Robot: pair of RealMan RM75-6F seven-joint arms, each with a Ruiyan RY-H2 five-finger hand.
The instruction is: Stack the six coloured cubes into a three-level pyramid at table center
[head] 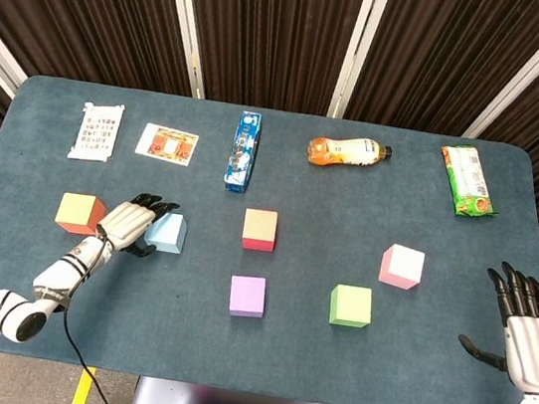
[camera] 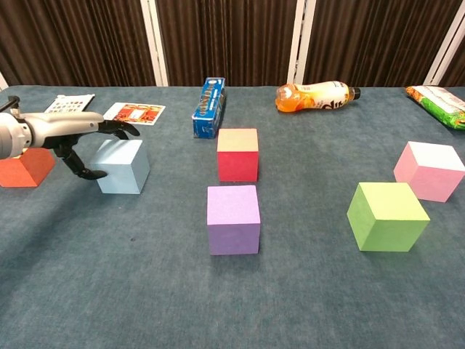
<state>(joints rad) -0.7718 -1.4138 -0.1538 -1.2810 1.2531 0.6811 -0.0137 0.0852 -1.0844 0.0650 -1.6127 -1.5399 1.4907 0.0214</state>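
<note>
The table [head: 444, 387] is covered in blue-grey felt, and dark pleated curtains [head: 275, 22] with pale uprights are seen behind it. Along the far edge a white card [head: 97, 131], a printed card [head: 167, 143], a blue box [head: 243, 151], an orange bottle [head: 349, 152] lying on its side and a green packet [head: 468, 180] are laid, well apart from the work area, so the middle is left for the pyramid.

The six cubes are scattered singly, none stacked, so the task is judged to be at its start. The red cube [head: 260, 229] and purple cube [head: 247, 295] are placed nearest the center; the green cube [head: 350, 305] and pink cube [head: 401, 266] are to the right, the blue cube [head: 166, 232] and orange cube [head: 79, 212] to the left.

The left hand [head: 126, 224] is brought just beside the blue cube, its fingers spread over the top and the thumb lowered at the near side; nothing is gripped yet, and contact cannot be told. A grasp of this cube is judged to be in preparation.

The right hand [head: 524, 333] is held spread and empty at the table's right edge, well apart from every cube.
</note>
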